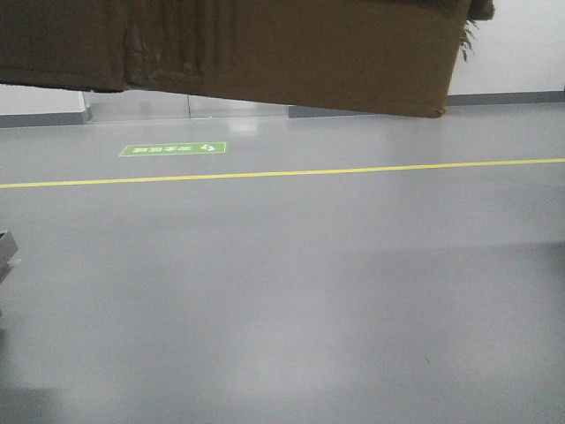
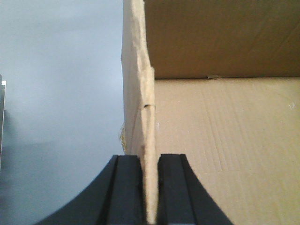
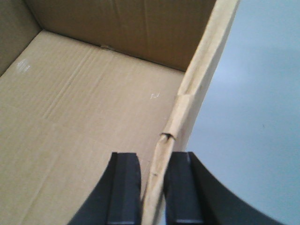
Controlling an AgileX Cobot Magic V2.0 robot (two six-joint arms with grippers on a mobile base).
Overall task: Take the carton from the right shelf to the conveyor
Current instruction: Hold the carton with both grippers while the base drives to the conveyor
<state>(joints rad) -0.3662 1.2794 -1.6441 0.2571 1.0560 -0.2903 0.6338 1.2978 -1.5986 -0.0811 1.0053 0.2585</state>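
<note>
The carton (image 1: 265,49) hangs off the floor (image 1: 282,291), filling the 12 o'clock band of the front view. Its brown creased face runs from the left edge almost to the right, and its bottom edge slopes down toward 1 o'clock, where a frayed corner shows. Beneath it the grey floor is glossy. A yellow line (image 1: 282,172) crosses it from 9 to 3 o'clock, and a green sign (image 1: 173,149) lies flat at about 10 o'clock, just beyond the line. A small grey object (image 1: 7,252), too cut off to identify, sits at the 9 o'clock edge. In the left wrist view the left gripper (image 2: 150,187) sits at 6 o'clock, its black fingers (image 2: 127,187) closed tight on the thin upright side of the carton (image 2: 140,93), one finger on each face. The open inside of the box spreads toward 3 o'clock and bare floor lies toward 9 o'clock. In the right wrist view the right gripper (image 3: 153,187), also at 6 o'clock, pinches the opposite side of the carton (image 3: 84,108) the same way. That cardboard edge is kinked and slightly torn just above the fingers (image 3: 124,187), with the box's inside toward 9 o'clock and floor toward 3 o'clock. The inside bottom of the box is creased and holds nothing.
</note>
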